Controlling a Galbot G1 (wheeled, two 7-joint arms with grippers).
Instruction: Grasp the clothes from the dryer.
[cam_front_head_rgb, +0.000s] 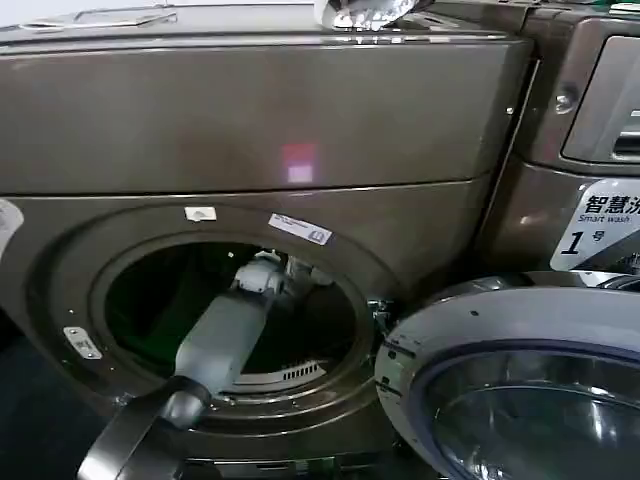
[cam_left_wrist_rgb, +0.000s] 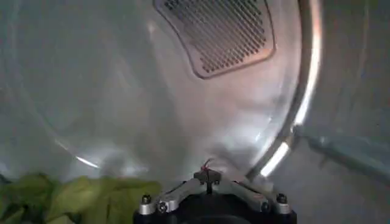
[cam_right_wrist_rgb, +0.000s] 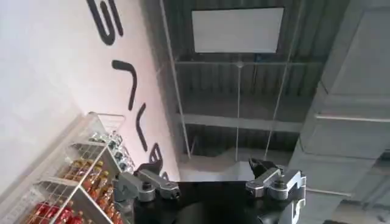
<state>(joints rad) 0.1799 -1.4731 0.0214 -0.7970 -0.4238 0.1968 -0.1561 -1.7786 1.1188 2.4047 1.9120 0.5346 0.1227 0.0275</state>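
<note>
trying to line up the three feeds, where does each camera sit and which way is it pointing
Head view: on the robot's head, facing forward and down at the dryer and its open door; the left arm reaches into the round port.
Left wrist view: on the left arm, inside the drum, facing its perforated vent; the green clothes lie near the left gripper.
Right wrist view: on the right arm, facing up at the ceiling; the right gripper is open.
Shared: head and left wrist views both show the drum's inside.
</note>
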